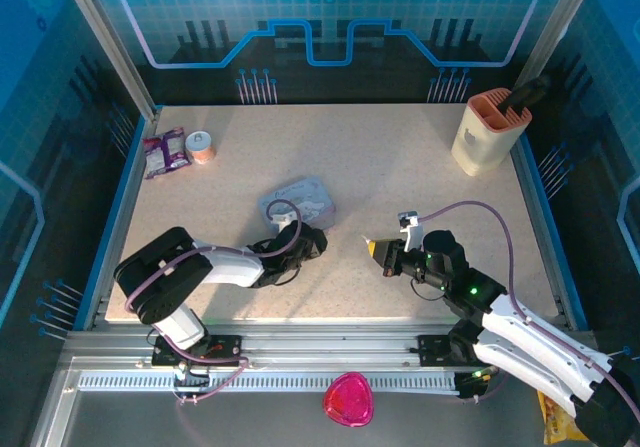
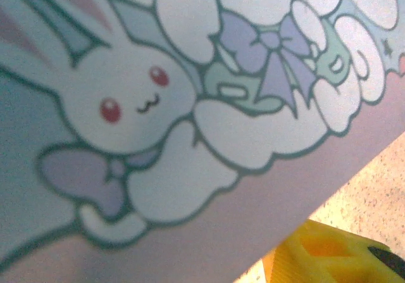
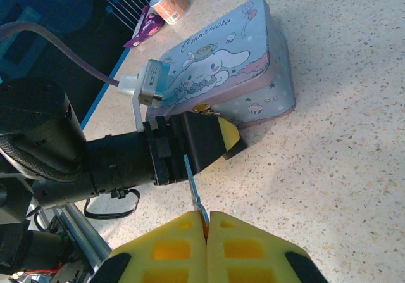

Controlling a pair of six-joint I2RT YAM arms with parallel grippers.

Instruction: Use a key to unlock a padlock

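My right gripper (image 1: 373,250) (image 3: 207,214) is shut on the key (image 3: 194,185), a thin grey-blue blade that sticks out of the yellow pads towards the left gripper. The left gripper (image 1: 308,240) (image 3: 218,137) lies low on the table against the near edge of the pale blue cartoon tin (image 1: 300,202) (image 2: 158,106) (image 3: 221,74). One of its yellow fingers (image 2: 329,251) shows past the tin's rim; the other is hidden. A small brassy-dark bit (image 3: 202,109) peeks between that gripper and the tin. I cannot tell whether it is the padlock.
A beige holder (image 1: 488,132) with a dark tool stands at the back right. A purple packet (image 1: 165,153) and a small cup (image 1: 201,147) lie at the back left. Blue rails edge the table, and a pink object (image 1: 348,399) sits below the front edge.
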